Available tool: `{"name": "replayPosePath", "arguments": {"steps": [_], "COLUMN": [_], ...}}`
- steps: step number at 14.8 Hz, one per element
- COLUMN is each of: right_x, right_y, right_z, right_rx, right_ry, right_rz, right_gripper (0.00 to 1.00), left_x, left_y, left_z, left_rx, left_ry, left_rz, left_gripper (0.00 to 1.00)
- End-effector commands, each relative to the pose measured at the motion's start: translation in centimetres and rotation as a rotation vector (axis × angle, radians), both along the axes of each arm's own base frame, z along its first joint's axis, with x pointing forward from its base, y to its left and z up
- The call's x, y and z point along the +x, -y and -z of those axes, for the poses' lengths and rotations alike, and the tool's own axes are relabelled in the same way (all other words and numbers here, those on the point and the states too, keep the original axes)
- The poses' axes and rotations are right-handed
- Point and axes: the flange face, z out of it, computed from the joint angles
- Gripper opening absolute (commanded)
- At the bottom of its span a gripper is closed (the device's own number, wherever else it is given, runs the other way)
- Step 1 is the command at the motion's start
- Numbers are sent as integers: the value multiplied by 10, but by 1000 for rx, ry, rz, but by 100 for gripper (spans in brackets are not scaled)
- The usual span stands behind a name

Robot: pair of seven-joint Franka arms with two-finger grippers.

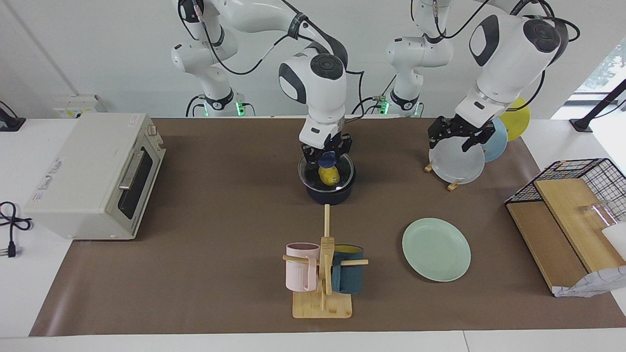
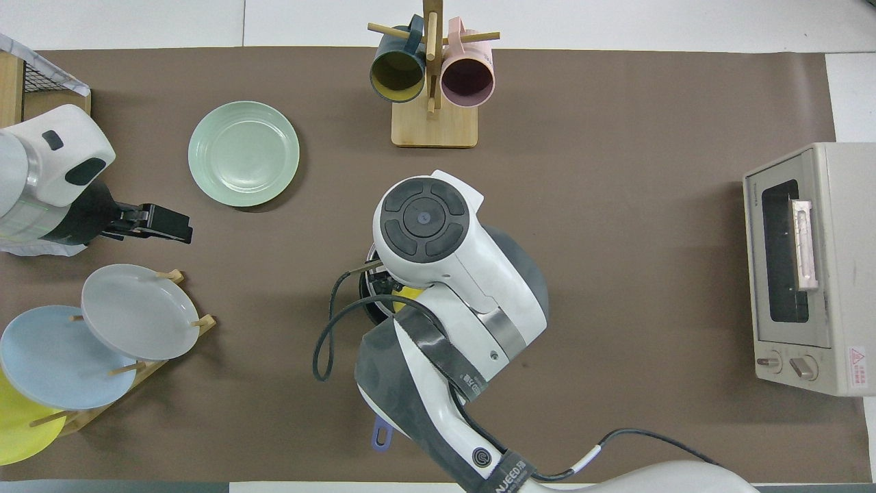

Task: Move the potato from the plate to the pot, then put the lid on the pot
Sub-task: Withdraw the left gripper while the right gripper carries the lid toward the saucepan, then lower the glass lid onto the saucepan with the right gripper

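Our right gripper [image 1: 326, 157] has its jaws shut on the lid [image 1: 326, 168], right over the pot [image 1: 329, 191] with the potato [image 1: 329, 174] inside. We should lower it flat, then let go. The plate [image 1: 436, 249] sits bare. Our left gripper [image 1: 458, 134] is moving, open, beside the rack plates [image 1: 457, 164].
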Motion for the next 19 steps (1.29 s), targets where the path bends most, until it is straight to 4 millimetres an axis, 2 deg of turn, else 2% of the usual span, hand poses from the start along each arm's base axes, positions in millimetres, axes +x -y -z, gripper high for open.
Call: {"name": "replayPosePath", "arguments": {"steps": [1, 3, 6, 8, 14, 19], "right_x": [-7, -20, -24, -35, -36, -37], "right_y": [5, -3, -4, -19, -20, -19], "right_z": [7, 14, 26, 32, 34, 40], "right_rx": [2, -2, 17, 8, 10, -45], "right_ry": [10, 7, 31, 28, 37, 81], "right_rz": [41, 29, 26, 6, 16, -25], "right_gripper": [0, 0, 0, 0, 0, 0], "left_x": [0, 2, 5, 7, 12, 6], "left_y": [-26, -33, -41, -41, -43, -41], "left_z": [-9, -10, -11, -13, -14, -21], "left_rx": [-22, -23, -23, -19, 4, 5], "left_ry": [10, 23, 39, 51, 83, 79], "left_rz": [15, 14, -3, -11, -11, -28], "left_gripper": [100, 100, 100, 100, 100, 100]}}
